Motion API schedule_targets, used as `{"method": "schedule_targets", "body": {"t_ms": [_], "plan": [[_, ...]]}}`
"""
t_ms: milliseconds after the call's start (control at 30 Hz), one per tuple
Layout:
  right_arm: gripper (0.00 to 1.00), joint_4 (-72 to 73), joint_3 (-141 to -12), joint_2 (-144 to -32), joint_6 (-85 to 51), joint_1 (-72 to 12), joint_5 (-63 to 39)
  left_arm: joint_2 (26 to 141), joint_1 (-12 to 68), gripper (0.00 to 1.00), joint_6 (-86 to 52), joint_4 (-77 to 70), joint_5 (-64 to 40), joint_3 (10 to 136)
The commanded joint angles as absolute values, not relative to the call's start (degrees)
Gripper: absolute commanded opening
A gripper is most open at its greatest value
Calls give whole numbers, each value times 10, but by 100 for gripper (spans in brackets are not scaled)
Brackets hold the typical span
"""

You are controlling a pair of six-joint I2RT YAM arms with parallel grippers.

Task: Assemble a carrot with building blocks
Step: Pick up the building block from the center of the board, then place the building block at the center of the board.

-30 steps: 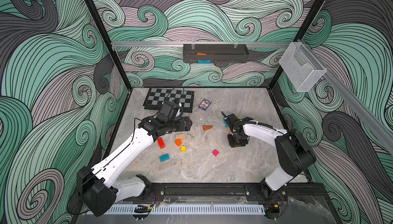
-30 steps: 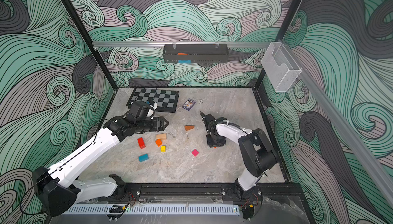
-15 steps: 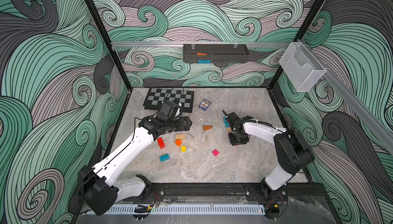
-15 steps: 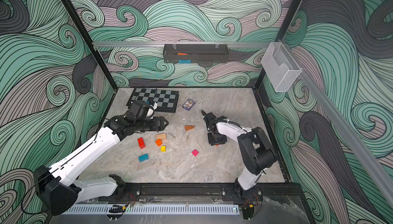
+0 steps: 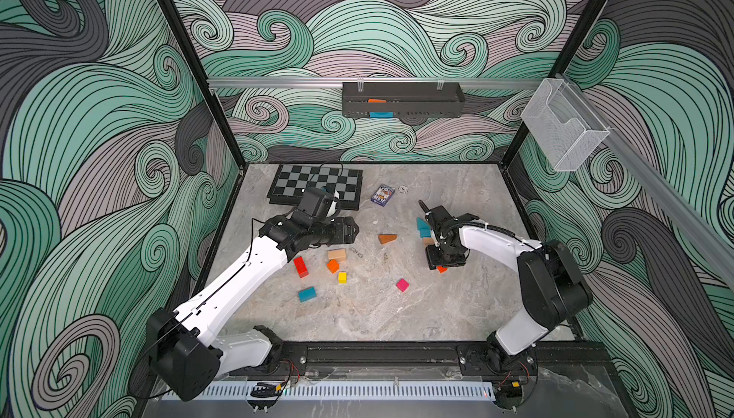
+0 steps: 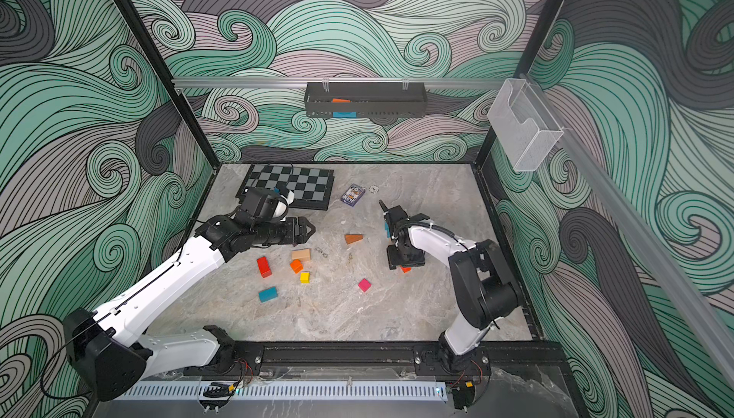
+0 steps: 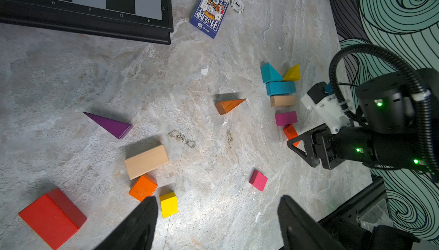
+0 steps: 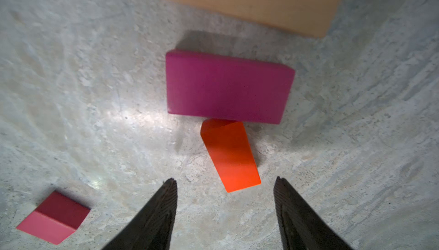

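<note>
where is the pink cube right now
In a top view the pink cube lies alone on the table, right of the yellow cube.

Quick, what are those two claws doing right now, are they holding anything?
Left gripper: open, holding nothing.
Right gripper: open, empty; the orange wooden wedge lies loose before it.
</note>
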State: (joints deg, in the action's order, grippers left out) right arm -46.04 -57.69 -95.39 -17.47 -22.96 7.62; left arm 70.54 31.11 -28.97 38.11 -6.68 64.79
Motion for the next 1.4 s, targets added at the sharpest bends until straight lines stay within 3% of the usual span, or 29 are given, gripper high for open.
{"method": "schedule_targets", "body": {"t_ms": [0, 300, 467, 700, 1100, 1367], "plan": [[65, -466, -594, -978, -168, -218, 57, 704, 303, 81, -284, 377, -73, 664], [31, -446, -580, -999, -208, -211, 21, 701, 299, 81, -279, 383, -72, 666], [23, -447, -536, -934, -271, -211, 14, 695, 298, 81, -273, 386, -77, 665], [22, -428, -490, -840, -425, -211, -22, 683, 298, 81, -257, 361, -125, 654], [24, -326, -459, -877, -635, -211, -71, 665, 298, 81, -195, 355, -223, 637], [26, -342, -451, -858, -682, -209, -24, 654, 298, 81, -174, 365, -232, 635]]}}
